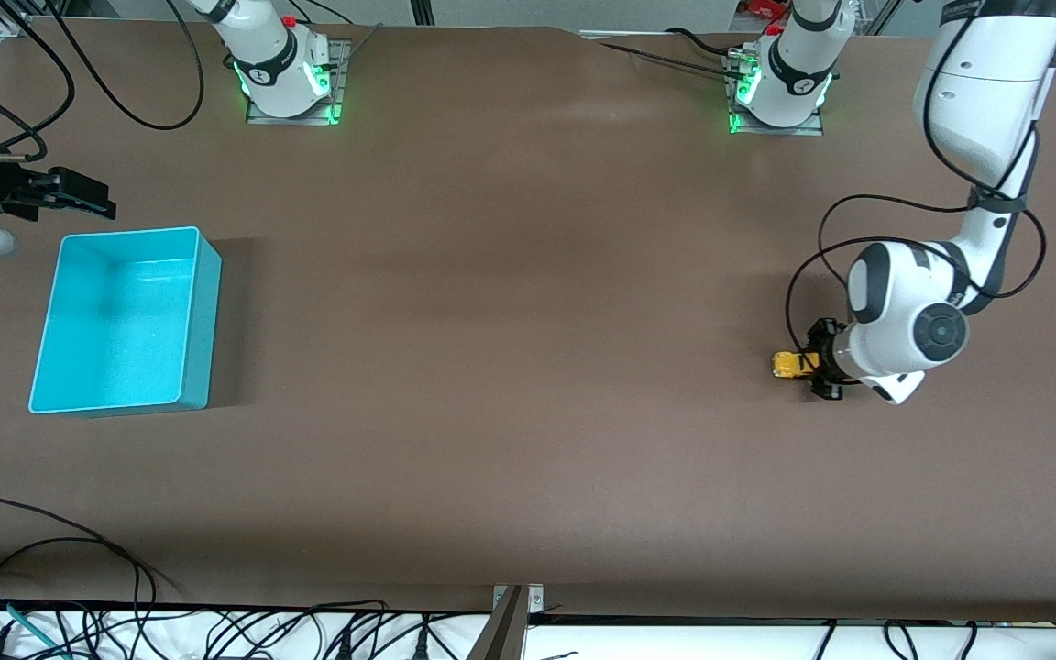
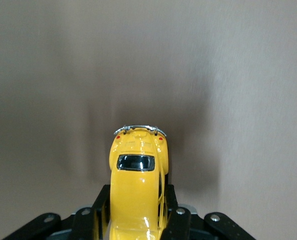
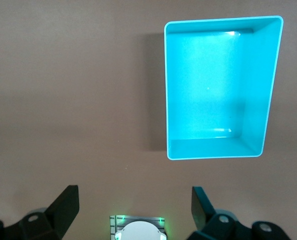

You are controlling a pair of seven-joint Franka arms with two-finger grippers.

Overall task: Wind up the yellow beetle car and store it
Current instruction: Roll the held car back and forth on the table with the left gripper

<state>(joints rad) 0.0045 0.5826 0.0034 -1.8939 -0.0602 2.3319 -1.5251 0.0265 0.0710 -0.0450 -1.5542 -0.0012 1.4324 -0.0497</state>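
- The left gripper [image 1: 812, 368], low at the left arm's end of the table [image 1: 510, 367], is clamped on the yellow beetle car [image 1: 787, 365]; the wheels are hidden, so whether they touch the surface cannot be told.
- In the left wrist view, the car [image 2: 137, 190] sits squarely between the two black fingers [image 2: 101, 212], one pressed to each flank, its chrome bumper and dark window pointing out past the fingertips.
- Farther from the front camera and at the right arm's end of the table, the turquoise bin [image 1: 198, 321] stands open-topped, well apart from the car.
- The right gripper [image 1: 79, 197] waits high in the air, well above the level of the bin's rim, its fingers [image 3: 63, 205] spread wide and holding nothing.
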